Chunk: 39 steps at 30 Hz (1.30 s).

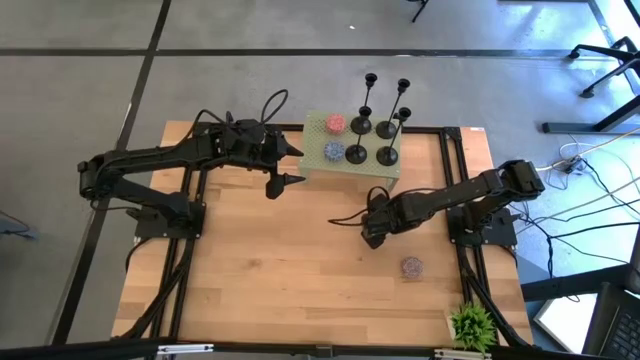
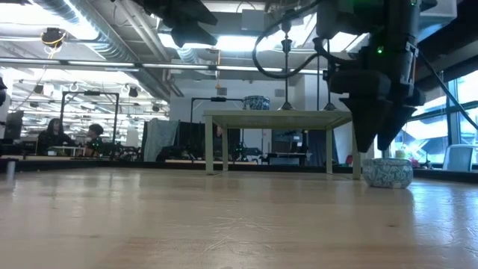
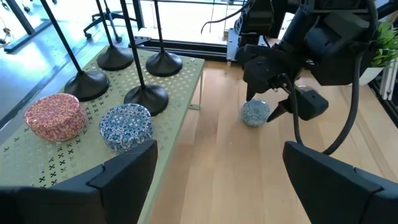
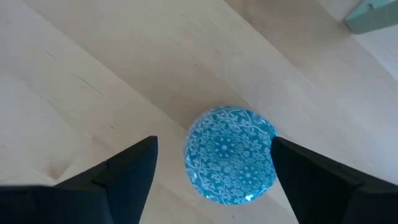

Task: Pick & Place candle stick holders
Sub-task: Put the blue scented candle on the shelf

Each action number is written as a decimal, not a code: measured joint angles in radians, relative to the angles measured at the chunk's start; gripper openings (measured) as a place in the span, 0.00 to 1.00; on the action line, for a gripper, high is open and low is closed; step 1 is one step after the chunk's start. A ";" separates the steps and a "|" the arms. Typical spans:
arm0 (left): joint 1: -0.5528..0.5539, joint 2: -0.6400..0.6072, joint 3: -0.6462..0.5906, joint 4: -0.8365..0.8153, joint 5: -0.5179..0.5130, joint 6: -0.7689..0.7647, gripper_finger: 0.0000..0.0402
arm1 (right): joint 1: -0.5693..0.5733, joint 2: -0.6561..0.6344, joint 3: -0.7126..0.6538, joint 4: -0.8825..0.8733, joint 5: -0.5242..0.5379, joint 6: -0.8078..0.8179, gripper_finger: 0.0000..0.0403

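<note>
while the four candle stick holders (image 1: 378, 125) stand upright on the small green stand (image 1: 318, 162) at about 12 o'clock of the wooden surface (image 1: 260, 270), neither hand touches them. their round bases sit in a cluster on the stand's 3 o'clock half; in the left wrist view the thin stems rise out of frame. beside them, toward 9 o'clock on the same stand, sit a red patterned round tin (image 1: 334, 123) and a blue patterned round tin (image 1: 333, 152), the blue one nearer the surface's middle.

left hand (image 1: 291, 165): at the stand's 9 o'clock edge, fingers apart, nothing between them.

right hand (image 1: 372, 234): over the bare surface toward 3 o'clock, fingers apart and empty, pointing down. in the right wrist view a third small blue patterned tin (image 4: 230, 163) lies below, between the two fingers and apart from both. the high view puts another, reddish tin at about 5 o'clock of the right hand, resting on the wood.

small green plant (image 1: 472, 326) at the surface's 5 o'clock corner.
</note>
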 joint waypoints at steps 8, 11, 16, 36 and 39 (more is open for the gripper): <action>0.000 0.000 0.000 0.000 0.000 0.000 0.86 | 0.000 0.000 0.012 -0.050 -0.024 -0.029 0.78; 0.000 0.000 0.000 0.000 0.000 0.000 0.86 | 0.000 0.000 0.012 -0.046 -0.038 -0.030 0.78; 0.000 0.000 0.000 0.000 0.000 0.000 0.86 | -0.001 0.000 0.012 -0.046 -0.022 -0.029 0.78; 0.000 0.000 0.000 0.000 0.000 -0.002 0.86 | -0.051 0.000 0.012 -0.053 0.093 -0.209 0.78; 0.000 0.000 0.000 0.000 0.000 -0.001 0.86 | -0.051 0.000 0.012 -0.051 0.094 -0.175 0.78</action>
